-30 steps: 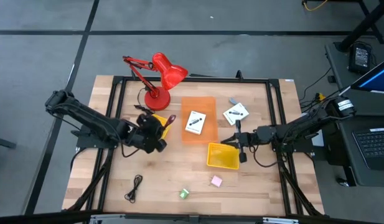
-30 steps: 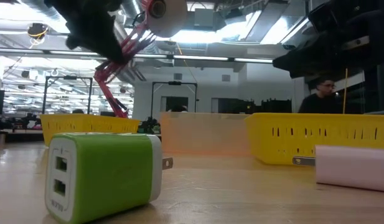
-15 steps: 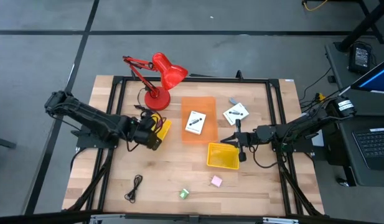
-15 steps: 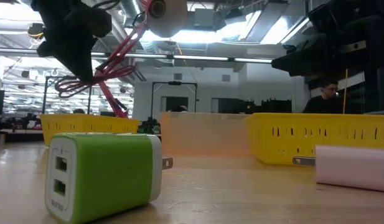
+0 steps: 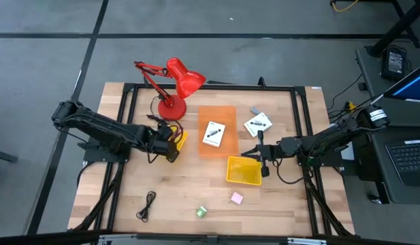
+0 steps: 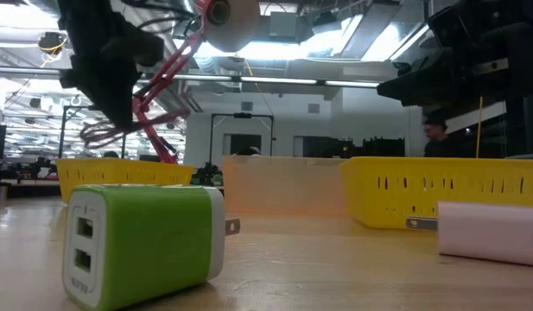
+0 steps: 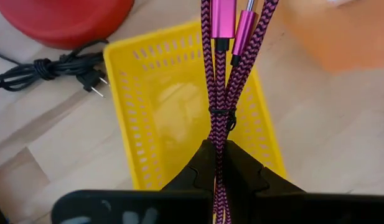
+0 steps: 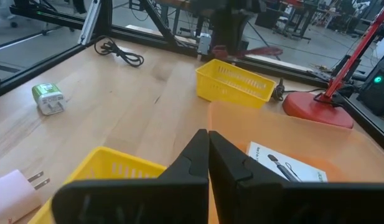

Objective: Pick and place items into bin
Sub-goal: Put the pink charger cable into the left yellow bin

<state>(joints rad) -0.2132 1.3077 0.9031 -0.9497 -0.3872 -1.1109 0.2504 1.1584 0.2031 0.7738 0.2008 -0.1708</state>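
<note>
1. Maroon cord (image 7: pixel 218 74): pinched at its tied middle by the left end effector (image 7: pixel 218 163), hanging over the yellow bin (image 7: pixel 179 118). Judged light, limp, prone to swing.
2. Right end effector (image 8: pixel 208 149): fingers together, empty, above a second bin (image 5: pixel 244 170).
3. Cord ends run out of frame; bin floor partly hidden.

no text, label, brand or number could be read anywhere on the table. the two white cards carried only black marks: one card (image 5: pixel 214 133) lay in the orange bin (image 5: pixel 227 113), the other card (image 5: pixel 258 125) just beside that bin on the wood, and neither showed lettering clear enough to make out. the green block (image 6: pixel 142 243) near the low camera showed two slots and small writing too unclear to read.
</note>
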